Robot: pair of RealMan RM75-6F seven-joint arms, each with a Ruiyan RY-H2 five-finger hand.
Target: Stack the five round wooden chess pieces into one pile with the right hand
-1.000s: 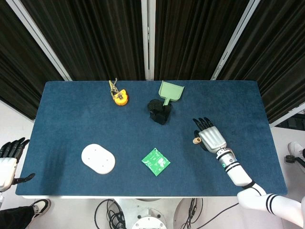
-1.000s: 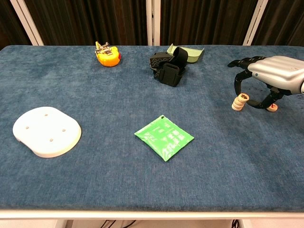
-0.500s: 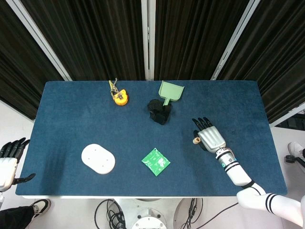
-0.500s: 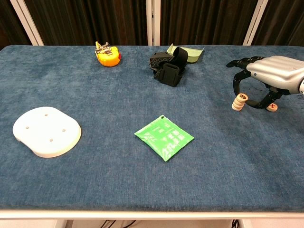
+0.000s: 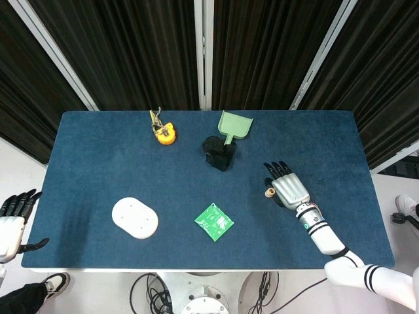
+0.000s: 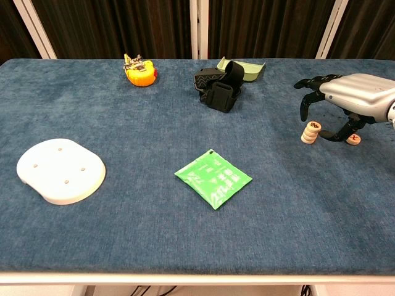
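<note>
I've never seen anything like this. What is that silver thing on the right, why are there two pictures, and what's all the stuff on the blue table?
The silver thing is the robot's right hand, on an arm. One camera looks down from its head, the other forward from its chest. The hand hovers, holding nothing, over a small pile of wooden chess pieces; one loose piece lies beside it. The left hand waits off the table's edge. Also on the table: a green packet, a white oval pad, an orange tape measure, a black strap and a green scoop.
</note>
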